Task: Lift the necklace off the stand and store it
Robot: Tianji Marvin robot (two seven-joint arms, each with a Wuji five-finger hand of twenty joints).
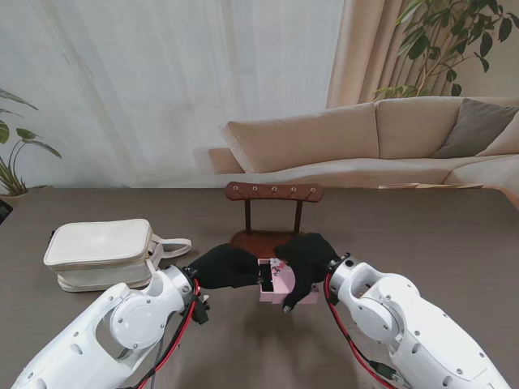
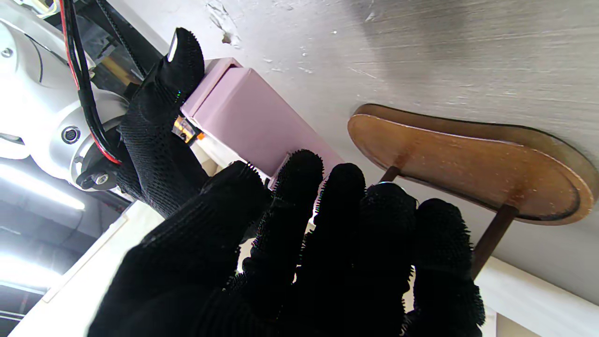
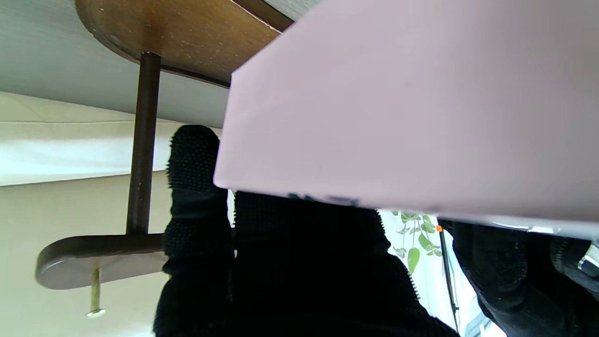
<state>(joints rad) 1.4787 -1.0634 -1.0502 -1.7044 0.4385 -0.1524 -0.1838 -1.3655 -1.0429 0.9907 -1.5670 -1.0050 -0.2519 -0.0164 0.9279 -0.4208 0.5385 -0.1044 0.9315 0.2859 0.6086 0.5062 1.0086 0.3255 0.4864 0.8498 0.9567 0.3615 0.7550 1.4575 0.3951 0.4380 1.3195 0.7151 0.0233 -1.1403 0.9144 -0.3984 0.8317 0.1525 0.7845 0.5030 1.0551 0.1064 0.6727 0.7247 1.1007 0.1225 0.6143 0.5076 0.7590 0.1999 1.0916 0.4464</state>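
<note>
The wooden necklace stand (image 1: 273,212) stands at the table's middle, and its pegged top bar (image 3: 93,257) shows bare; I see no necklace in any view. In front of it sits a small pink box (image 1: 280,284), with a dark opening on its left side. My right hand (image 1: 306,258) lies over the box top (image 3: 412,103), thumb down its near face, holding it. My left hand (image 1: 223,267) reaches in from the left with its fingers (image 2: 304,224) stretched out at that opening. Nothing shows between them. The stand's oval base (image 2: 468,164) lies just beyond.
A white zipped pouch (image 1: 101,251) with a strap lies on the table to the left, close to my left arm. A beige sofa (image 1: 389,138) and curtains stand behind the table's far edge. Bare dark tabletop (image 1: 438,235) stretches out to the right.
</note>
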